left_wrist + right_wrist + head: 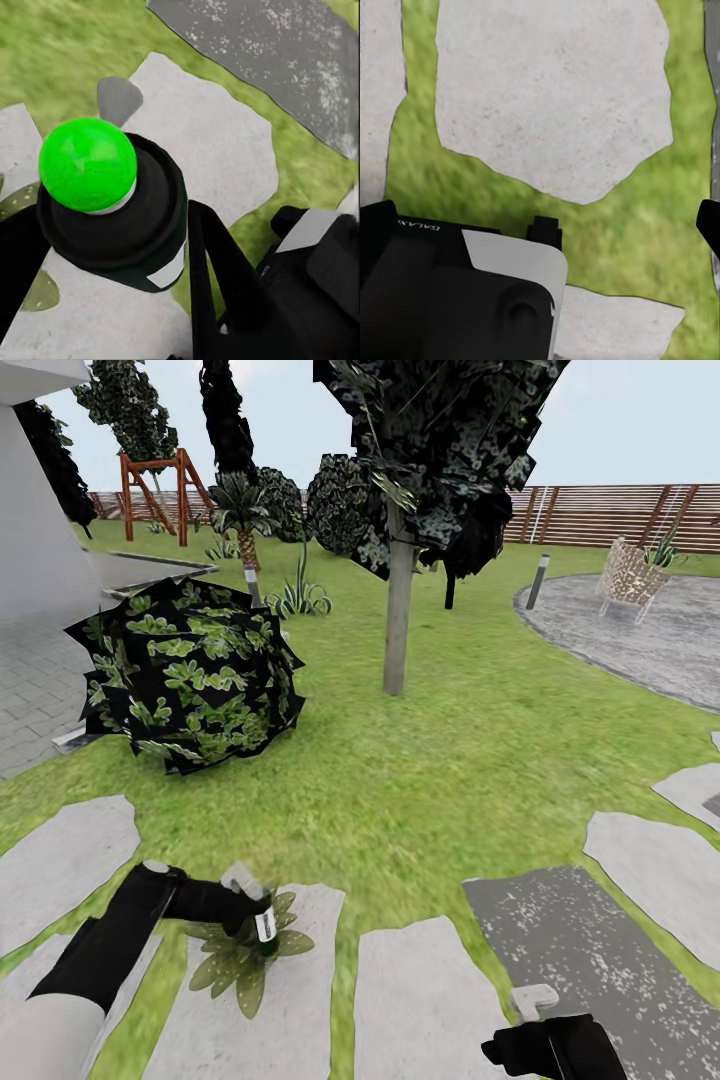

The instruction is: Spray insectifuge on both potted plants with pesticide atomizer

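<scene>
Left gripper (pixel 258 920) clamps the dark-green pesticide atomizer (pixel 265 932) over a potted plant (pixel 245 960); open lawn (pixel 440 760) lies ahead; right gripper's (pixel 535 1010) jaws unclear.

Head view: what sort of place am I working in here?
Most likely a fenced back garden: green lawn crossed by pale grey stepping stones, a brown slatted wooden fence behind, and trees, with a thin-trunked one mid-lawn.

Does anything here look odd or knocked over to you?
Nothing looks spilled or toppled. One oddity: the potted plant sits on a grey stepping stone rather than in the grass, with the left gripper holding the pesticide atomizer right over its leaves. A bright green ball sits atop the bottle.
</scene>
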Robot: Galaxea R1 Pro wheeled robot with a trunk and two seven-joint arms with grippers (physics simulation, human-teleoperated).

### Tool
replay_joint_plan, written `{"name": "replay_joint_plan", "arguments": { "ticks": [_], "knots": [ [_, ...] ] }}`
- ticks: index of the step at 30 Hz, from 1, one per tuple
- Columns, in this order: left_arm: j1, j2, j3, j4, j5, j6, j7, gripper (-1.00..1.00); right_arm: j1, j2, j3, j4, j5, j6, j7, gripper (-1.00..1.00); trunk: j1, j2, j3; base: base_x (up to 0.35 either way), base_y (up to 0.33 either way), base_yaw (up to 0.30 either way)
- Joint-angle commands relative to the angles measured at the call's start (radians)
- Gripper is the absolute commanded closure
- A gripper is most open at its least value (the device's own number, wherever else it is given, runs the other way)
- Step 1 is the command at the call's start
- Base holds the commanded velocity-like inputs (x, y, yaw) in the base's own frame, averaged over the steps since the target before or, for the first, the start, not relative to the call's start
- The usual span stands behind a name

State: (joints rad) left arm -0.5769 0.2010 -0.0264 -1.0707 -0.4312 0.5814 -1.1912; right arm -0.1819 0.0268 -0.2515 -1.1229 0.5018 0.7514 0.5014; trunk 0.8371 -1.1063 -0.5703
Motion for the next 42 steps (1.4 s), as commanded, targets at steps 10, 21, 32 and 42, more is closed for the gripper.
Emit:
{"name": "replay_joint_plan", "arguments": {
  "ticks": [10,21,32,42],
  "knots": [
    [-0.007,0.066,-0.03,-0.011,-0.007,-0.208,-0.179,1.0,-0.001,-0.009,0.002,-0.031,-0.129,-0.005,0.073,-1.0,0.0,-0.001,-0.001,0.0,0.0,0.0],
    [-0.008,0.066,-0.182,-0.01,-0.009,-0.247,-0.199,1.0,-0.05,-0.011,0.001,-0.39,-0.198,0.004,0.486,-1.0,0.0,-0.001,-0.001,0.0,0.0,0.0],
    [-0.009,0.064,-0.251,-0.009,-0.01,-0.245,-0.208,1.0,-0.113,-0.011,0.002,-0.394,-0.198,0.004,0.759,1.0,0.0,-0.001,-0.001,0.0,0.0,0.0],
    [-0.071,0.061,-0.341,-0.008,-0.015,-0.208,-0.229,1.0,-0.114,0.001,0.01,-0.393,-0.197,-0.003,0.754,1.0,0.0,-0.001,-0.001,0.0,0.0,0.0]
  ]
}}
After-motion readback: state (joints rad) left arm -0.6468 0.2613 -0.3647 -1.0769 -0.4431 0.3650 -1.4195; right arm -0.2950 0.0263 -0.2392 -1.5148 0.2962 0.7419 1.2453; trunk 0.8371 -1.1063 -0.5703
